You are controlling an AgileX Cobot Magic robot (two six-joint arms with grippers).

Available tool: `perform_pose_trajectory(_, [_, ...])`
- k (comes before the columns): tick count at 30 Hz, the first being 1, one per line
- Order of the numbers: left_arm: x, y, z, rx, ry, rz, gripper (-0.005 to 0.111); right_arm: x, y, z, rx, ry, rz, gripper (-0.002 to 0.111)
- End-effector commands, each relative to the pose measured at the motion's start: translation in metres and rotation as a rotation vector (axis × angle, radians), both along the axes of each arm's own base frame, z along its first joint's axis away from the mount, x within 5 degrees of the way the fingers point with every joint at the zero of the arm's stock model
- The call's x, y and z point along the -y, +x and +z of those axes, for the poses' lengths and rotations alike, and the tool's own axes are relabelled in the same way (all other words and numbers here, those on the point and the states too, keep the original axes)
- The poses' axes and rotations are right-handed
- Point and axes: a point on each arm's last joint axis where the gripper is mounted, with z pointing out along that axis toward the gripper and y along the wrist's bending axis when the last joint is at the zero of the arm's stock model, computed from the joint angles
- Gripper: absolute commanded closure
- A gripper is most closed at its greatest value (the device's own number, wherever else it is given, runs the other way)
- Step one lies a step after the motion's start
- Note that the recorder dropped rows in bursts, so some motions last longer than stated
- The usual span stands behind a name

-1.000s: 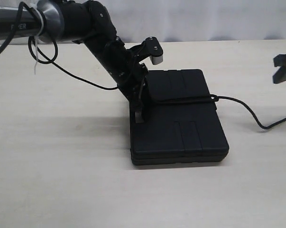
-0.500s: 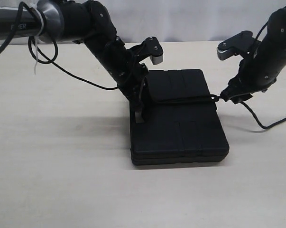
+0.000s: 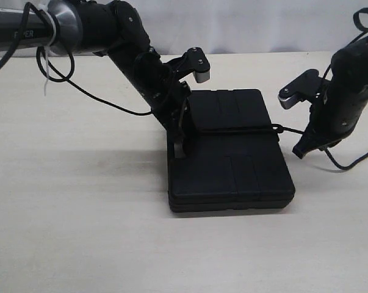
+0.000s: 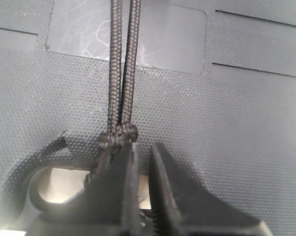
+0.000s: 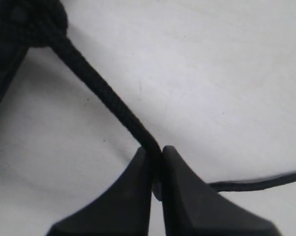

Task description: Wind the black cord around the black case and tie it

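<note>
Across the lid of the black case (image 3: 232, 174) we see the black cord (image 3: 232, 129) lying as a doubled strand, side to side, roughly mid-lid. Case lies flat on the pale table (image 3: 80, 213), centre of the exterior view. Cord's knot (image 4: 117, 137) sits on the textured lid just by the handle cutout (image 4: 64, 184), two strands running away from it side by side. At that knot we have the left gripper (image 4: 143, 155), jaws narrow with only a thin slit between them, one fingertip touching the knot; we cannot tell if any strand is pinched. On the case's far side the cord leaves the edge and runs straight into the right gripper (image 5: 155, 153), jaws clamped on it just off the case. Past that gripper a slack length lies on the table
</note>
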Motion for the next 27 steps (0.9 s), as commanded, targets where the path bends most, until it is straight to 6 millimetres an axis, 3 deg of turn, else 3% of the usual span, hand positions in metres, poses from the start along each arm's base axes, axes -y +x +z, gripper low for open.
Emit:
perform_pose_trajectory(1, [0.004,-0.003,0.003,-0.002,-0.016,-0.003,0.099,0.005,-0.006,-0.014,-0.014,-0.050,0.018,0.104])
perform_pose_trajectory(9, [0.004,-0.003,0.003,0.000,-0.018,-0.003,0.099,0.005,-0.003,-0.024,-0.022,-0.060,0.043,0.103])
perform_pose_trajectory(13, [0.004,-0.003,0.003,0.000,-0.016,-0.003,0.099,0.007,-0.002,-0.021,-0.021,-0.099,0.054,0.071])
perform_pose_trajectory(15, [0.004,-0.003,0.003,0.000,-0.016,-0.003,0.099,0.015,-0.002,-0.019,-0.006,-0.172,0.012,0.062])
perform_pose_trajectory(24, [0.004,-0.003,0.003,0.001,-0.015,-0.004,0.099,0.022,-0.001,-0.016,0.027,-0.236,-0.059,0.062])
perform_pose_trajectory(27, [0.004,-0.003,0.003,0.000,-0.015,-0.005,0.099,0.015,-0.002,-0.013,0.035,-0.206,-0.072,0.062])
